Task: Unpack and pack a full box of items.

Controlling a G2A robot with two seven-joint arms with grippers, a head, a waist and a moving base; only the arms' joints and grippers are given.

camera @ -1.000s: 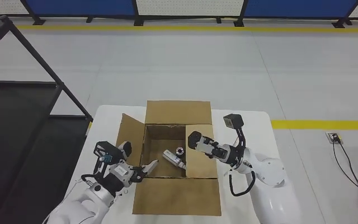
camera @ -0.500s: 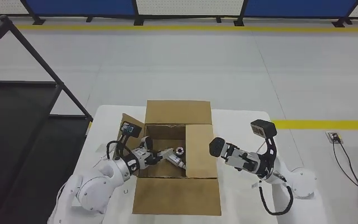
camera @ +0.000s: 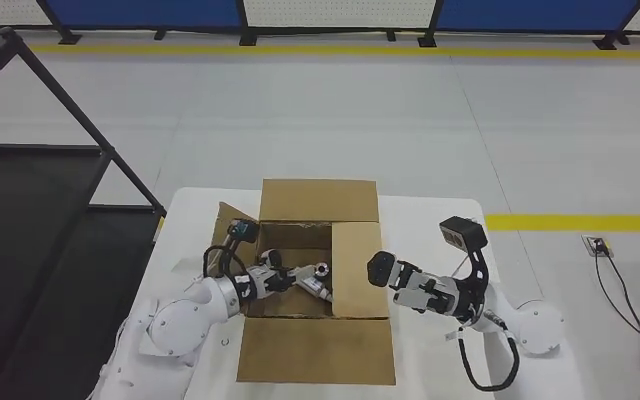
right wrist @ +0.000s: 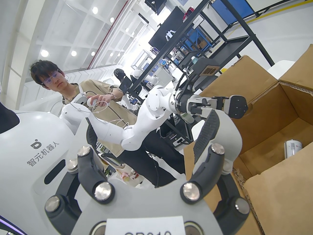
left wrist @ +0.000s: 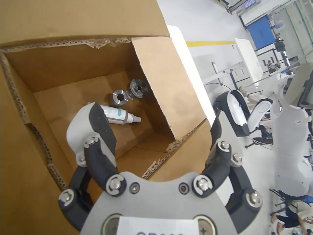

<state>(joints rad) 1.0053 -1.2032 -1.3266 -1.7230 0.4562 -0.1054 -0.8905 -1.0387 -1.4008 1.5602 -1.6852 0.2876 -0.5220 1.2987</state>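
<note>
Over the last second the left fingers [camera: 282,279] have swung from outside the near left corner of the box [camera: 318,200] in over its rim and down into the opening. The right fingers [camera: 381,267] have drawn back off the side flap and now hang just outside it, above the bench [camera: 190,215]. This looks like the start of a pick in the unpacking half of the task, with the right arm clearing the way. The left fingers [left wrist: 100,125] are spread wide and empty, poised close above the spray bottle [left wrist: 117,114], which lies on its side on the box floor. The right fingers [right wrist: 215,133] are likewise released and hold nothing. The box sits in the middle of the bench with its right flap folded in over part of the opening and the others open. It is plain brown corrugated board, its flap edges torn and ragged so that the fluting shows. The bottle is a smooth white plastic cylinder with a teal band and a narrow nozzle, and is likely to roll if nudged. Just beyond it lie two short metal cylinders [left wrist: 127,94], each with a centre bore, one bright and smooth, the other darker and rougher. I cannot tell whether they are joined.
</note>
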